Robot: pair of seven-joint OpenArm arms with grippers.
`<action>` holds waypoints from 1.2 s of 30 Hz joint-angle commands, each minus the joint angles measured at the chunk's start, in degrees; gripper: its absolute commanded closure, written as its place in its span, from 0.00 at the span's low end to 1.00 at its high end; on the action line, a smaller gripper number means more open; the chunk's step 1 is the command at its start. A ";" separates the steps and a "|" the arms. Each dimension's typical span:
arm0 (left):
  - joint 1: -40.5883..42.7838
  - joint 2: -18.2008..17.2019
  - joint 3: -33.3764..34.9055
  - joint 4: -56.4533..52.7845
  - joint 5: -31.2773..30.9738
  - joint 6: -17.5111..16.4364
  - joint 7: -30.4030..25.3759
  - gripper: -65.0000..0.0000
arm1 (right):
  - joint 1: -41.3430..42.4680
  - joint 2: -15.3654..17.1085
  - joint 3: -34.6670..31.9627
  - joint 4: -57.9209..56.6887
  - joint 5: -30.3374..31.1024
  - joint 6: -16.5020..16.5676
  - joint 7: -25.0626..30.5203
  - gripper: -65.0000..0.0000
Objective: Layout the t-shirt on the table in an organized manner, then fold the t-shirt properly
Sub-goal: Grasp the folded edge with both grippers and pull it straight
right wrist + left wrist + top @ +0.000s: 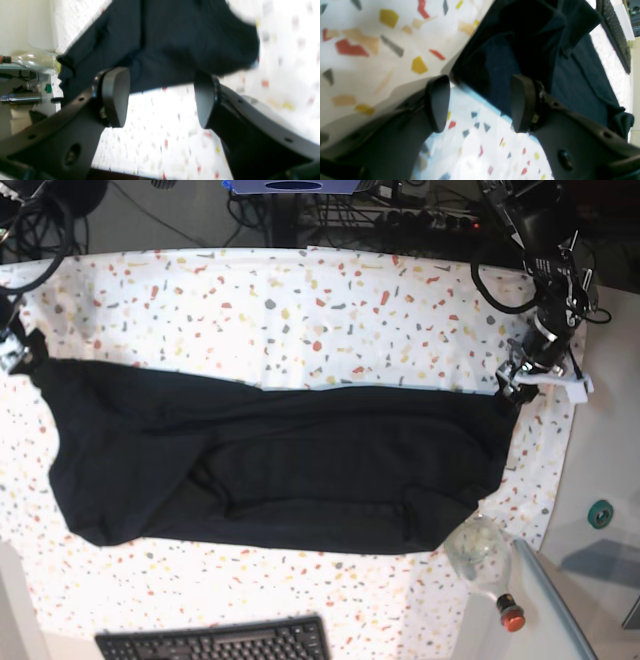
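Observation:
The black t-shirt (280,460) lies spread wide across the flecked table (350,310), with a few folds and creases in its lower half. My left gripper (515,385) hovers at the shirt's right end. In the left wrist view the gripper (480,103) is open, and the shirt's edge (532,50) runs just beyond and partly between the fingertips without being pinched. My right gripper (15,355) is at the shirt's left end. In the right wrist view the gripper (160,100) is open, with the t-shirt (162,37) just past the fingers and bare table (162,125) beneath.
A black keyboard (215,642) sits at the table's near edge. A clear glass bottle (480,555) with a red cap lies by the shirt's lower right corner, close to the table's right edge. Cables run behind the far edge.

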 commanded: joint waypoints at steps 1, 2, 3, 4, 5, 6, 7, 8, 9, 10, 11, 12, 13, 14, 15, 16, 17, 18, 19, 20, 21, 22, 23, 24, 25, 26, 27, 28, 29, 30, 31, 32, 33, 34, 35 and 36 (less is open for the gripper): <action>-1.09 -0.37 0.12 -0.49 0.45 0.19 0.36 0.44 | -0.22 0.82 0.13 0.82 1.85 0.39 1.07 0.43; -1.53 -0.37 0.12 -1.01 0.45 0.19 0.36 0.44 | -0.83 0.47 0.13 0.38 1.85 0.39 1.25 0.43; -2.06 -0.37 0.12 -1.28 0.45 0.19 0.27 0.44 | -1.18 -0.41 0.13 -1.03 1.94 0.39 1.95 0.43; -2.50 -0.37 0.12 -1.37 0.54 0.19 0.27 0.44 | -1.27 -1.11 0.39 -2.34 2.03 0.39 3.36 0.43; -2.85 -0.37 0.12 -1.45 0.62 0.19 0.27 0.44 | -1.27 -1.73 1.09 -3.75 1.77 0.39 4.94 0.43; -3.38 -0.28 0.12 -1.45 0.71 0.28 0.27 0.44 | -1.27 -2.52 1.62 -5.60 1.77 0.39 6.52 0.43; -3.73 -0.28 0.30 -1.54 0.80 0.28 0.27 0.44 | -1.10 -2.96 1.80 -7.18 1.77 0.39 7.49 0.43; -3.82 -0.28 0.48 -1.54 0.80 0.28 0.27 0.44 | -0.92 -3.13 1.89 -8.59 1.77 0.39 8.54 0.43; -4.17 -0.28 0.56 -1.54 0.80 0.63 0.27 0.44 | -0.57 -3.13 1.89 -10.08 1.77 0.39 9.51 0.43; -4.43 -0.20 0.56 -1.63 0.80 1.68 0.27 0.44 | 0.14 -3.13 1.89 -11.40 1.77 0.39 10.30 0.43; -4.43 -0.20 0.56 -1.72 0.80 2.65 0.18 0.44 | 0.66 -3.13 1.89 -12.54 1.68 0.39 11.09 0.43; -4.61 -0.20 0.56 -2.33 0.80 3.18 0.18 0.44 | 1.28 -3.05 1.89 -14.04 1.59 0.30 11.97 0.43; -4.61 -0.20 0.56 -2.86 0.80 3.27 -0.52 0.44 | 2.16 -3.05 1.89 -15.53 0.89 0.22 13.11 0.43; -4.61 -0.20 0.56 -3.30 0.80 3.27 -1.31 0.45 | 3.12 -3.05 1.89 -16.85 -0.70 0.22 14.17 0.43; -4.61 -0.28 0.65 -3.65 0.80 3.27 -1.84 0.49 | 4.18 -3.05 1.97 -18.08 -2.89 0.22 15.14 0.43; -4.61 -0.28 0.65 -4.00 0.80 3.27 -2.01 0.57 | 5.23 -3.05 1.97 -19.40 -5.36 0.22 16.10 0.43; -4.61 -0.28 0.65 -4.09 0.80 3.27 -2.01 0.66 | 6.20 -3.05 2.06 -20.54 -7.47 0.22 16.81 0.43; -4.61 -0.37 0.65 -4.27 0.80 3.27 -1.93 0.78 | 7.43 -3.05 2.24 -21.86 -9.66 0.22 17.69 0.43; -4.61 -0.37 0.65 -4.27 0.80 3.27 -1.84 0.88 | 8.31 -3.05 2.24 -23.18 -11.33 0.22 18.39 0.43; -4.61 -0.37 0.65 -4.27 0.80 3.27 -1.75 0.96 | 9.19 -3.05 2.24 -24.50 -12.65 0.22 19.27 0.43; -4.52 -0.37 0.65 -4.27 0.80 3.27 -1.75 1.00 | 9.98 -3.05 2.24 -25.64 -13.53 0.22 19.88 0.43; -4.52 -0.37 0.65 -4.27 0.80 3.27 -1.66 1.00 | 10.60 -3.05 2.24 -26.78 -14.23 0.22 20.67 0.43; -4.52 -0.37 0.65 -4.18 0.71 3.27 -1.66 1.00 | 11.21 -3.05 2.24 -27.84 -14.76 0.22 21.55 0.43; -4.52 -0.37 0.65 -4.09 0.80 3.27 -1.66 1.00 | 11.83 -3.05 2.24 -28.63 -15.64 0.22 22.43 0.43; -4.35 -0.46 0.65 -4.00 0.80 3.27 -1.66 1.00 | 12.44 -2.96 2.15 -29.33 -16.78 0.22 23.49 0.43; -4.35 -0.46 0.65 -4.00 0.80 3.27 -1.66 1.00 | 12.97 -2.34 2.06 -29.95 -17.93 0.22 24.37 0.43; -4.26 -0.55 0.65 -3.92 0.80 3.27 -1.58 1.00 | 13.67 -1.90 2.06 -30.83 -18.63 0.22 24.89 0.43; -4.17 -0.55 0.65 -3.92 0.80 3.27 -1.49 1.00 | 14.38 -1.46 2.15 -31.97 -19.25 0.22 25.25 0.44; -4.17 -0.72 0.65 -3.92 0.80 3.27 -1.14 1.00 | 14.90 -1.38 2.15 -32.67 -19.25 0.22 25.42 0.46; -4.17 -1.34 0.65 -3.83 0.80 3.27 0.01 1.00 | 15.08 -1.11 2.15 -32.85 -19.25 0.30 25.51 0.52; -4.35 -1.87 0.65 -3.83 0.80 3.27 1.50 1.00 | 15.17 -0.50 2.06 -32.76 -19.25 0.30 25.42 0.62; -4.52 -2.13 0.65 -3.83 0.80 3.27 3.35 1.00 | 15.17 -0.06 2.06 -32.59 -18.98 0.39 25.25 0.78; -4.61 -2.22 0.65 -3.65 0.80 3.27 4.75 1.00 | 15.34 0.47 2.06 -32.32 -18.89 0.48 25.07 0.97; -4.61 -2.75 0.65 -2.51 0.80 3.27 5.63 1.00 | 15.43 0.91 1.80 -31.53 -18.98 0.48 25.07 1.00; -4.35 -2.83 0.65 -0.49 0.80 3.35 6.42 1.00 | 15.43 1.44 1.80 -30.12 -18.89 0.39 24.54 1.00; -3.99 -2.66 0.65 2.06 0.80 3.35 7.39 1.00 | 16.14 1.61 1.80 -28.28 -18.89 0.13 23.05 1.00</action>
